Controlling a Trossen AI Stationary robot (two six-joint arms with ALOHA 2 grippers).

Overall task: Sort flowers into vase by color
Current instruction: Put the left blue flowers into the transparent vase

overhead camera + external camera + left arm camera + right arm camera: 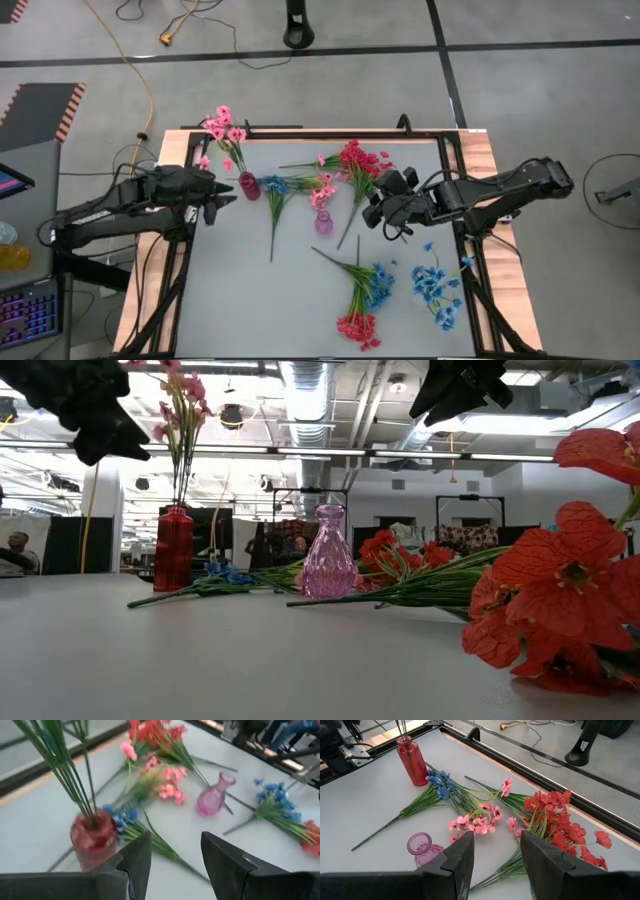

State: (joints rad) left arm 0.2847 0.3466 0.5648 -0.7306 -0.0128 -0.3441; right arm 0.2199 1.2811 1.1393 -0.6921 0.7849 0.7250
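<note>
A large room with exposed ceiling ducts and strip lights is being seen beyond the table (pixel 250 300), whose pale grey top is framed by black rails and wooden edges; no readable writing is being shown anywhere. On the grey floor, black tape lines and a yellow cable (pixel 140 70) are lying. The red vase (pixel 248 186) is being taken as the landmark. Pink flowers (pixel 222 125) are standing in it. The left gripper (pixel 228 192) is being held just beside it, its fingers parted with nothing between them. A blue sprig (pixel 274 186) is lying against the vase's other side, with loose pink blossoms (pixel 320 185) just beyond. The pink vase (pixel 323 221), empty, is standing farther on. The red flowers (pixel 360 160) are lying past that, and the right gripper (pixel 373 205) is hovering near them, fingers apart and holding nothing. Well away from the red vase, mixed red and blue sprigs (pixel 365 300) and a blue bunch (pixel 437 285) are lying.
</note>
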